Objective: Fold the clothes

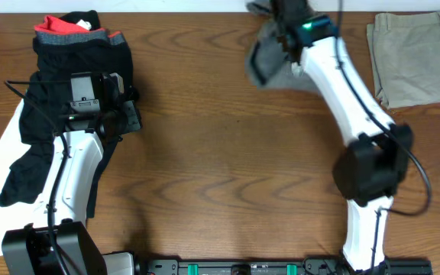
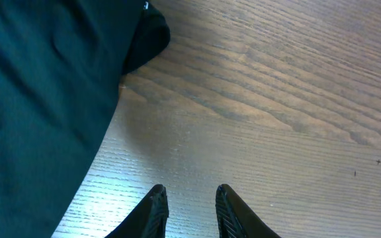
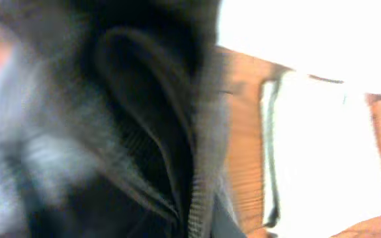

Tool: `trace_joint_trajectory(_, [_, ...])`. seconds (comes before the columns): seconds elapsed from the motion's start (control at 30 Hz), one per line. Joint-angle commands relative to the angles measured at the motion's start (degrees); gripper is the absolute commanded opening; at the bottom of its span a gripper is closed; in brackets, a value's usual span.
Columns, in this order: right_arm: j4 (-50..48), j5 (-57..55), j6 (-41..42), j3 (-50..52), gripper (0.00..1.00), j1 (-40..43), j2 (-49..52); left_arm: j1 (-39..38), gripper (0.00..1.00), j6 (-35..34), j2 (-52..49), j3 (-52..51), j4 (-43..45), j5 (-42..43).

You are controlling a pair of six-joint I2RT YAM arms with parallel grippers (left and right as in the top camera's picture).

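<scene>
You are seeing nothing readable here: no text, label, brand, number or sign is showing on the clothes (image 1: 415, 57) or on the table (image 1: 220, 153) beneath them.

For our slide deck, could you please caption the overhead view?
Right tool holds a grey garment, folded beige shorts to its right, black clothes heaped beneath the left arm.

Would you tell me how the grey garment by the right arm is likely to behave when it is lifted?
Probably floppy: the grey garment bunches in soft folds at the right gripper. Likely light, since one pinch of the jaws seems to carry it. It may trail on the table and unfold unevenly, as only one part is held.
</scene>
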State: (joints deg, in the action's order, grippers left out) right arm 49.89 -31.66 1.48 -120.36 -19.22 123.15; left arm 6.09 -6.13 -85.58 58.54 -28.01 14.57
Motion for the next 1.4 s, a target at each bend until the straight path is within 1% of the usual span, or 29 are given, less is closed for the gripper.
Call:
trace_joint_trajectory(0.0, [0.3,1.6,0.6,-1.6,0.01,1.2,-4.0,0.0,0.27,0.5,-0.3,1.0,0.1,-0.8])
trace_joint_trajectory(0.23, [3.3,6.6,1.3,-1.6,0.01,3.0,-3.9,0.0,0.27,0.6,-0.3,0.9,0.1,-0.8])
trace_joint_trajectory(0.5, [3.5,6.6,1.3,-1.6,0.01,3.8,-4.0,0.0,0.27,0.5,-0.3,0.9,0.1,-1.4])
trace_joint_trajectory(0.6, [3.4,6.1,1.9,-2.0,0.01,4.9,-4.8,0.0,0.27,0.5,-0.3,0.9,0.1,-1.8])
trace_joint_trajectory(0.67, [3.7,4.2,3.8,-2.9,0.01,5.9,-5.5,0.0,0.27,0.5,-0.3,0.9,0.1,-1.8])
trace_joint_trajectory(0.77, [4.0,-1.7,9.2,-4.6,0.01,8.2,-7.2,0.0,0.27,0.5,-0.3,0.9,0.1,-1.8])
trace_joint_trajectory(0.87, [4.6,-9.6,17.1,-5.6,0.02,11.5,-9.0,0.0,0.27,0.5,-0.3,0.9,0.1,-1.8])
trace_joint_trajectory(1.07, [7.1,-18.1,27.1,-5.6,0.01,19.1,-11.1,0.0,0.27,0.6,-0.3,0.9,0.1,-1.8])
trace_joint_trajectory(1.13, [8.8,-20.7,33.0,-5.6,0.01,21.3,-11.2,0.0,0.27,0.5,-0.3,0.9,0.1,-1.8])
trace_joint_trajectory(1.27, [15.5,-24.9,52.5,-5.6,0.01,24.7,-11.4,0.0,0.27,0.5,-0.3,0.9,0.1,-1.8])
trace_joint_trajectory(1.37, [20.8,-24.9,61.4,-5.6,0.01,26.5,-11.5,0.0,0.27,0.5,-0.3,0.9,0.1,-1.8])
